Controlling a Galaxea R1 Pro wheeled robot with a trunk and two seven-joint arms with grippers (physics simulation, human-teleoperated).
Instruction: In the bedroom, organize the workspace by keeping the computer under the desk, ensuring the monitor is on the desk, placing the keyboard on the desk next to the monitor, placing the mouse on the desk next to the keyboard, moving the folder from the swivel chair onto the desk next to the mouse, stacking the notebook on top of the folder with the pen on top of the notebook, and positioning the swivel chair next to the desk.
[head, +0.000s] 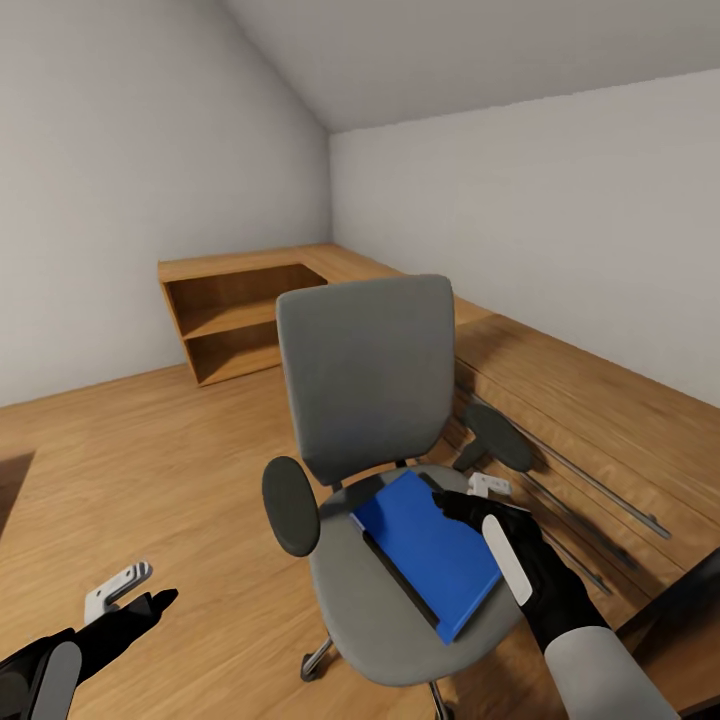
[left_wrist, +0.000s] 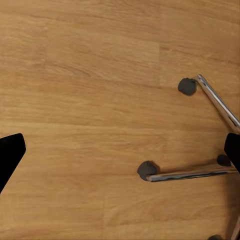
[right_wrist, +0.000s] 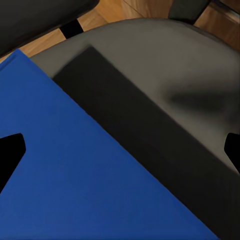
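- Right gripper (head: 462, 497): fingers spread, nothing between them, poised just above the far edge of the folder (head: 428, 550); the wrist view looks straight down onto the blue cover.
- Folder lies flat on the swivel chair (head: 365, 390) seat, with its own dark shadow beside it.
- Left gripper (head: 135, 592): fingers apart, empty, arm held low over the floor (left_wrist: 80, 100) beside the chair base (left_wrist: 200, 172).
- Progress: folder not yet lifted; desk-side steps cannot be judged here.
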